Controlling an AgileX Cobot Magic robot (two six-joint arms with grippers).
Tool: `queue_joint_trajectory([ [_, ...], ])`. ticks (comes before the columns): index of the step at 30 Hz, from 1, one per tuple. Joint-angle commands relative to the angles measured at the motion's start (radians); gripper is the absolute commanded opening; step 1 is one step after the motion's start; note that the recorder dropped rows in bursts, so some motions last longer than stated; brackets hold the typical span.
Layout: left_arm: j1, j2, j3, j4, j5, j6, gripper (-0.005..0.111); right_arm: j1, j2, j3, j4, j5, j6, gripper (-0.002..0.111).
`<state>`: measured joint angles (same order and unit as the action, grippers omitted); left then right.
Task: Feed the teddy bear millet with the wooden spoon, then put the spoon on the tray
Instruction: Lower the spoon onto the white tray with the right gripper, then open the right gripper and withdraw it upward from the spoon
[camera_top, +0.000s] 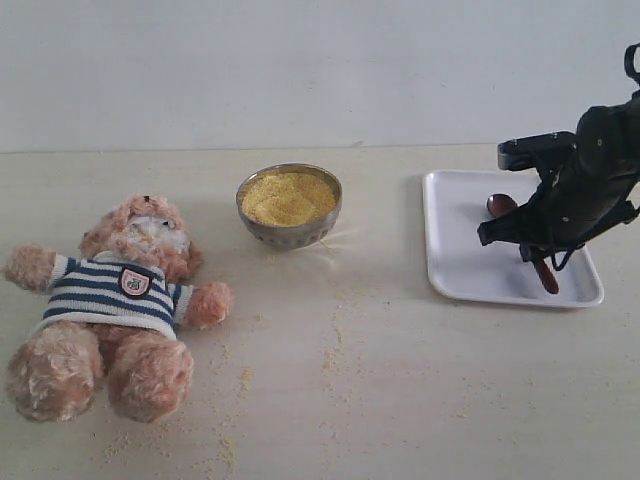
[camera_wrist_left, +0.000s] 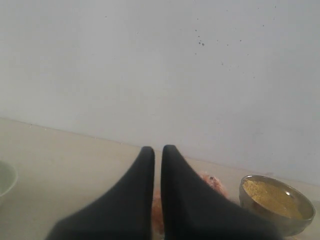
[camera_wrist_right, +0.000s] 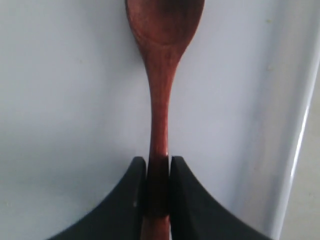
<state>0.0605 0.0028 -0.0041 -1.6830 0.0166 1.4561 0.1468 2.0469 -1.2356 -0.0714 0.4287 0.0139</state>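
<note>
Where the tabletop meets its near edge, we see loose millet specks (camera_top: 235, 385) scattered from the middle toward the left. Behind them, by the near-left corner, the teddy bear (camera_top: 115, 300) lies on its back, feet toward the near edge, head toward the far edge. Along the right edge sits the tray (camera_top: 455, 270). The wooden spoon (camera_top: 500, 205) is in it, bowl end toward the far edge, handle toward the near edge. The right fingers (camera_wrist_right: 131, 195) are narrow and pinch the spoon's handle from both sides, partway down. We cannot tell whether the spoon touches the tray floor. Mid-tabletop, between the bear and the tray and a bit farther back than the bear's head, stands the steel bowl (camera_top: 290, 235), heaped with millet (camera_top: 289, 197). The left fingers (camera_wrist_left: 135, 195) show only in their wrist view. They are pressed together, holding nothing, and point past the bear toward the bowl and the wall.
</note>
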Motion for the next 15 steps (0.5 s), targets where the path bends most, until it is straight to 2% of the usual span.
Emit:
queue_joint_trajectory([
  [1, -0.002, -0.003, 0.004, 0.001, 0.008, 0.003, 0.005, -0.007, 0.002, 0.001, -0.005, 0.013, -0.007, 0.007],
  [4, -0.002, -0.003, 0.004, 0.001, 0.008, 0.003, 0.005, -0.007, 0.002, 0.001, -0.005, 0.013, -0.007, 0.032],
  [5, -0.002, -0.003, 0.004, 0.001, 0.008, 0.003, 0.005, -0.007, 0.002, 0.001, -0.005, 0.013, -0.007, 0.034],
  [10, -0.002, -0.003, 0.004, 0.001, 0.008, 0.003, 0.005, -0.007, -0.043, -0.001, -0.005, 0.056, 0.015, 0.035],
  [15, -0.002, -0.003, 0.004, 0.001, 0.008, 0.003, 0.005, -0.007, -0.227, 0.004, -0.005, 0.104, 0.127, 0.035],
])
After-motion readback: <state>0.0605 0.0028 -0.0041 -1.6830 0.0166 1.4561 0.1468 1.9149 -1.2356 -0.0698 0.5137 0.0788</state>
